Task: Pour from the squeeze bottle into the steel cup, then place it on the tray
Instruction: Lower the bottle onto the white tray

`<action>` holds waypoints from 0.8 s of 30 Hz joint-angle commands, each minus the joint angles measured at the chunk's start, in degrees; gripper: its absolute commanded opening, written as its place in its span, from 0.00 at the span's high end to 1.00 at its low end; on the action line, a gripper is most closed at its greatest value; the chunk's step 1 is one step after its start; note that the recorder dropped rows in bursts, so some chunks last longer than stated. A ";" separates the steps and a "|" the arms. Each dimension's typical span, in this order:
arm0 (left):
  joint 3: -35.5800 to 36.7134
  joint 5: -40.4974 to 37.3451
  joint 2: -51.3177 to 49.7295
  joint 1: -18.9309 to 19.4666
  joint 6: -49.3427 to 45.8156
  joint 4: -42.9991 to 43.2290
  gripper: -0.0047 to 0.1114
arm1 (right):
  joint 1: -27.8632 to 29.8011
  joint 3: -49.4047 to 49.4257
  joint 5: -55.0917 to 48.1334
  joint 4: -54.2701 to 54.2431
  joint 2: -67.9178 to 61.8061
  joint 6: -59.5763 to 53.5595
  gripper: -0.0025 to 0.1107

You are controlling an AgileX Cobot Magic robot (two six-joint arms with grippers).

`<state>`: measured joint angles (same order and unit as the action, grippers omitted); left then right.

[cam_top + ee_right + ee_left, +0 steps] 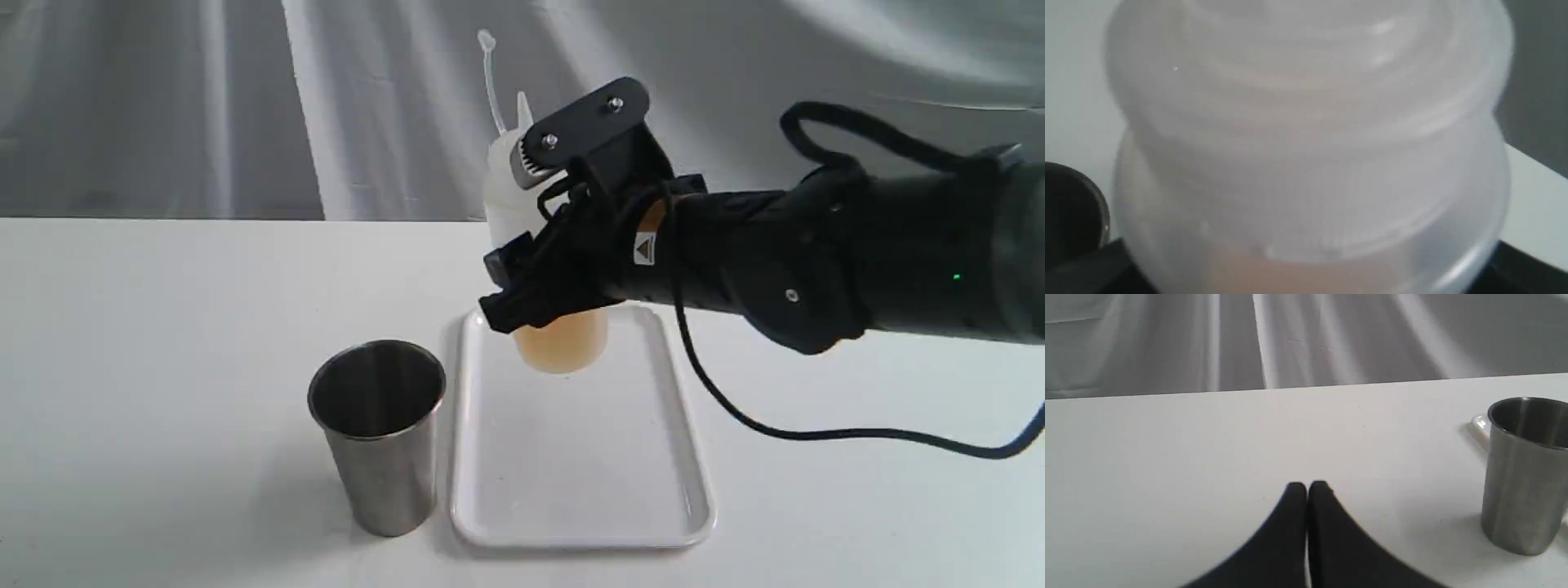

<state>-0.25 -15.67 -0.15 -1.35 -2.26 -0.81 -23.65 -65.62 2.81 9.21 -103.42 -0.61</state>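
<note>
Exterior view: the right gripper (510, 286) reaches in from the right, its black jaws clasped around the middle of the squeeze bottle (563, 339). The bottle stands upright between the jaws. Amber liquid fills the part below them; the whitish upper body, cone nozzle and thin cap strap (488, 73) rise above them. Directly beneath the jaws lies the white tray (571, 457), and the bottle's base is over the tray's far end. I cannot tell whether the base touches the tray. The steel cup (380, 433) stands upright on the white table (163, 367), below the jaws and off to their left, just beside the tray's long edge and apart from the bottle.

Right wrist view: the blurred, ribbed shoulder of the bottle (1306, 143) fills the space between the dark jaws, with the cup's dark rim (1069, 208) just outside one of them.

Left wrist view: the left gripper (1307, 488) is held well above bare table, its two black fingers pressed together with nothing between them. The cup (1523, 477) stands well off to the right of those jaws, with a corner of the tray (1480, 424) showing behind it.
</note>
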 commanded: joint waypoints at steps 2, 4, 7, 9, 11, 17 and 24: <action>0.25 0.43 0.15 0.09 0.29 -0.06 0.96 | 0.36 -0.15 5.63 -1.08 -2.16 -1.10 0.55; 0.25 0.43 0.15 0.09 0.29 -0.06 0.96 | 0.36 -0.15 5.98 -1.08 -3.07 -1.10 0.55; 0.25 0.43 0.15 0.09 0.29 -0.06 0.96 | 0.36 -0.15 6.09 -2.44 -4.93 -1.10 0.55; 0.25 0.43 0.15 0.09 0.16 -0.06 0.96 | 0.36 -0.15 7.21 -3.49 -5.90 -1.10 0.55; 0.25 0.43 0.15 0.09 0.16 -0.06 0.96 | 0.36 -0.15 9.22 -3.87 -7.02 -1.10 0.55; 0.25 0.43 0.15 0.09 0.16 -0.06 0.96 | 0.36 0.29 10.76 -4.10 -9.40 -1.59 0.55; 0.25 0.43 0.15 0.09 0.28 -0.06 0.96 | 0.36 4.72 14.66 -7.61 -9.43 -4.99 0.55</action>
<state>-0.25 -15.67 -0.15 -1.35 -2.26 -0.81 -23.65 -61.70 14.35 3.03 -113.35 -4.02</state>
